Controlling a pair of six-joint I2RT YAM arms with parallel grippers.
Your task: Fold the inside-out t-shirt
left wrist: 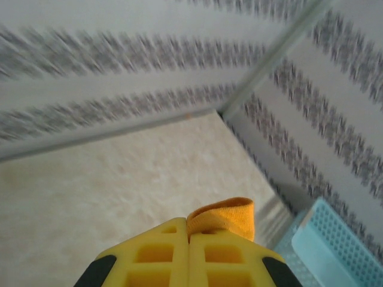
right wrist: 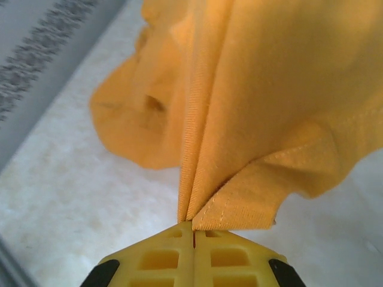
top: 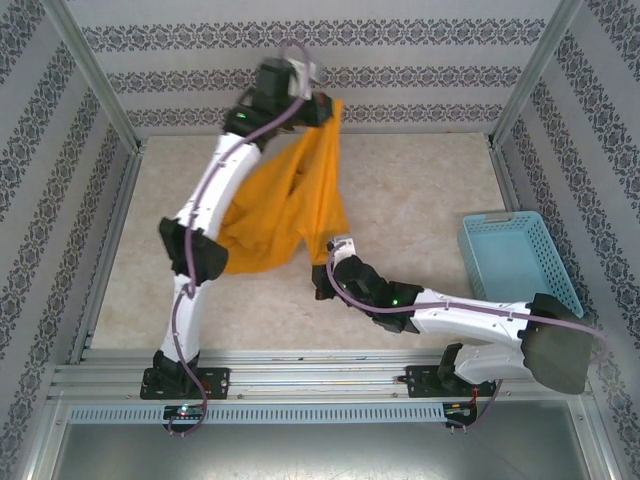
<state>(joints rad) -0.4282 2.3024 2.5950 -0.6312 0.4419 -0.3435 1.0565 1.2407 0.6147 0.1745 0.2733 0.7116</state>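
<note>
Clamped nearly shut, the right gripper (right wrist: pixel 192 230) is fixed on a stitched hem of the inside-out t-shirt (top: pixel 285 205) — the cloth is strung between both grippers over the table (top: pixel 420 190). Farther back, the left gripper (left wrist: pixel 188 230) is closed on another fold — raised near the rear wall (top: pixel 400 80).

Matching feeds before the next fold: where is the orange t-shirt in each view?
Top external: t-shirt centre-left, strung between left end effector and right end effector.
Left wrist: a small fold of it bottom centre, pinched.
Right wrist: upper centre-right, hem pinched below.
Shared landmark: beige tabletop.
</note>
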